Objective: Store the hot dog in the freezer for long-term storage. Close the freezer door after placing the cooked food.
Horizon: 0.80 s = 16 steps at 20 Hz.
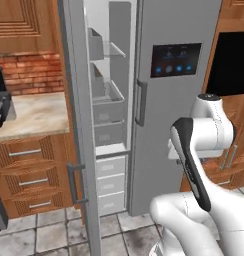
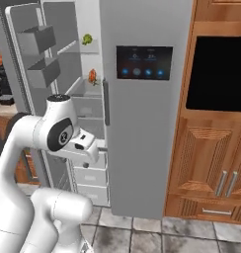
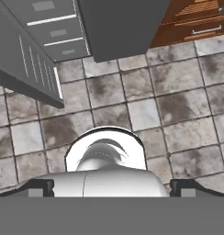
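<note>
Your freezer [image 1: 111,100]: tall narrow compartment, white walls, grey shelves, drawers at bottom, standing open. Your door [image 1: 80,125]: flat grey panel, swung wide to left, edge-on in left base view, slim vertical handle low on it, bins on inner face. Your hot dog [image 2: 92,76]: small red-orange, lying on middle shelf inside freezer.

A: What sits around the edges?
B: Upper left, a brick wall [image 1: 29,72] over a beige stone surface [image 1: 34,115], with a dark coffee machine [image 1: 1,100] at the far left edge.
A: Below that?
B: Wooden drawers [image 1: 31,180], then grey floor tiles [image 3: 146,110]. On the right, a black oven window [image 2: 219,74] in wooden cabinets [image 2: 206,168].
</note>
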Motion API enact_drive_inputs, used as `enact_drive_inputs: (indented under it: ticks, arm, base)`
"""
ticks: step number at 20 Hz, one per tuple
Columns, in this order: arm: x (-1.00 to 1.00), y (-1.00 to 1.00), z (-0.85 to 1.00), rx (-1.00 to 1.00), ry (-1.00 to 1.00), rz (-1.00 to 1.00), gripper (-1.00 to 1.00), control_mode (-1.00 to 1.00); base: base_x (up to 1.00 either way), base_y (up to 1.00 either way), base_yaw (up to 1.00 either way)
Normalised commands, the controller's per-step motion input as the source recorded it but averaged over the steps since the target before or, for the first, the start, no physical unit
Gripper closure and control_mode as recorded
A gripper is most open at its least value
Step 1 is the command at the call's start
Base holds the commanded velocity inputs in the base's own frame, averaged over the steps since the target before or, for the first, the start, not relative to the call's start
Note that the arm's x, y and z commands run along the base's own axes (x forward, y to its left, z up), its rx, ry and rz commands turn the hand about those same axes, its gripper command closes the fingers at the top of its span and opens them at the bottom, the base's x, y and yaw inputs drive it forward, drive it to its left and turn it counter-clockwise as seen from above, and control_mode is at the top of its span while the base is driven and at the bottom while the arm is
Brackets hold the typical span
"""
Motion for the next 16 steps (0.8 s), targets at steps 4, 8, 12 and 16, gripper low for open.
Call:
enact_drive_inputs:
  ticks: [4,8,12,16]
  arm:
    - [0.0,0.0,0.0,0.0,0.0,0.0,-1.0,1.0]
    - [0.0,0.0,0.0,0.0,0.0,0.0,-1.0,1.0]
    - [0.0,0.0,0.0,0.0,0.0,0.0,-1.0,1.0]
    - [0.0,0.0,0.0,0.0,0.0,0.0,-1.0,1.0]
  base:
    - [-0.34,0.66,-0.05]
    - [-0.23,0.54,0.0]
    - [-0.22,0.33,0.0]
    - [-0.11,0.15,0.0]
